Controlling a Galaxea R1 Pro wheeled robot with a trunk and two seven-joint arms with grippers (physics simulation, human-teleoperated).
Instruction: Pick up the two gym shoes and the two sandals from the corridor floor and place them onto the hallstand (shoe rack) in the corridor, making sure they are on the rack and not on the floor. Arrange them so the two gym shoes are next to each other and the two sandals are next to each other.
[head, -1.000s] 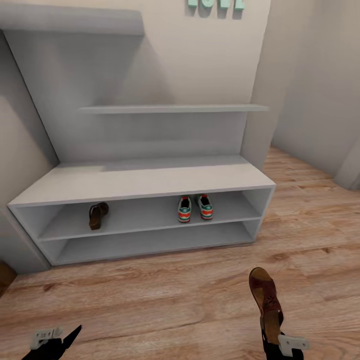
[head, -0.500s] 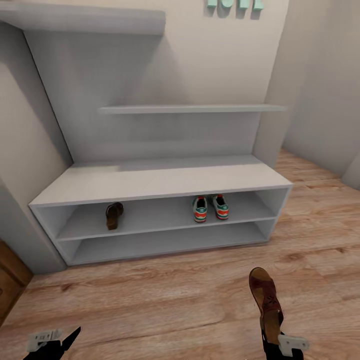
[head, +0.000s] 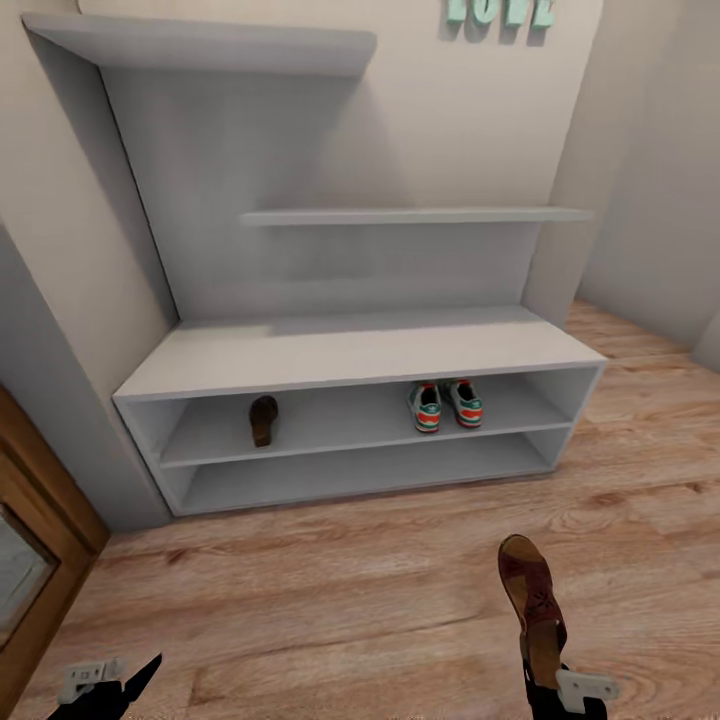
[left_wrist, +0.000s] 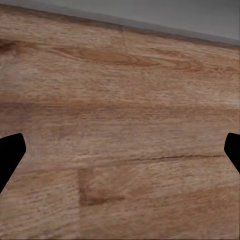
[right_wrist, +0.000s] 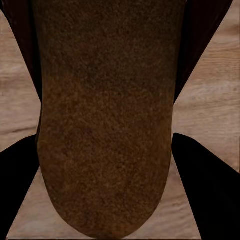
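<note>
Ahead, the hallstand (head: 360, 350) stands against the wall, with a wooden door frame (head: 40, 560) to its left and bare corridor floor (head: 330, 590) between it and me. On its upper shoe shelf one sandal (head: 264, 419) lies toward the left end, and the two gym shoes (head: 445, 404) sit side by side toward the right end, well apart from that sandal. My right gripper (head: 545, 680) is clamped on the heel of the second sandal (head: 531, 600), held above the floor with its toe pointing at the hallstand. My left gripper (head: 110, 685) holds nothing, its fingers (left_wrist: 10, 152) spread wide over the planks. Compared with a second ago, the whole view has swung left: the hallstand sits further right and the door frame has come into sight.
</note>
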